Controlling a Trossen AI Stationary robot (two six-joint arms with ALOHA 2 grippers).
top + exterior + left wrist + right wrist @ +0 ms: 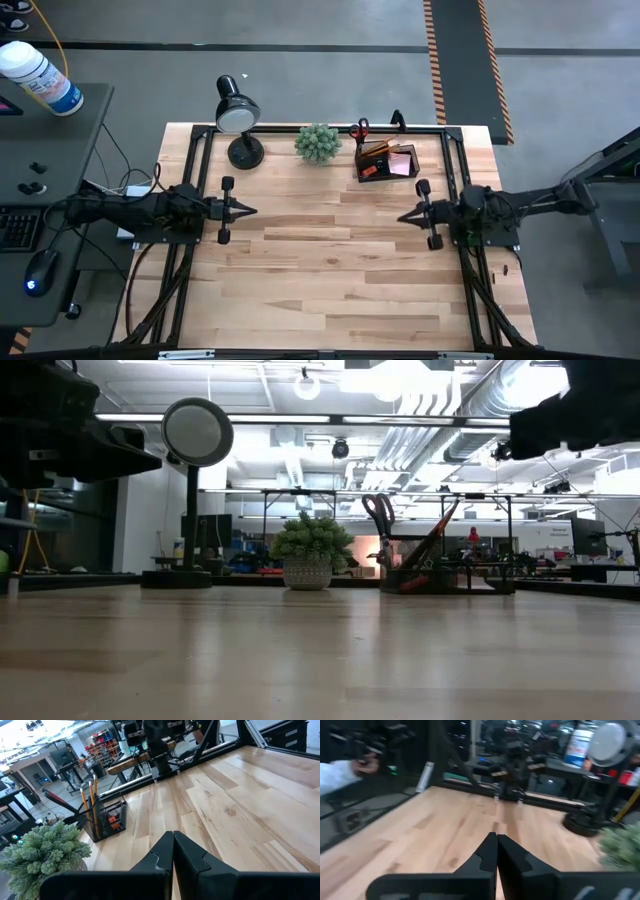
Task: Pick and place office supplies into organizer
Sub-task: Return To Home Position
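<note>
The black mesh organizer (386,160) stands near the table's far edge, right of centre. In it are red-handled scissors (360,130), orange pencils (375,148), a pink sticky-note pad (402,163) and a small red piece (369,172); the low view shows the organizer (420,572) with the scissors (380,515) upright in the cup section. The left wrist view shows the pencils (88,795) standing in the organizer (107,820). My left gripper (250,210) hovers shut over the table's left side, my right gripper (402,216) shut over the right side. Both point at each other, touching nothing.
A black desk lamp (238,115) and a green plant ball in a pot (318,143) stand along the far edge, left of the organizer. A black frame (195,150) rims the table. The wooden top (330,270) between and in front of the grippers is bare.
</note>
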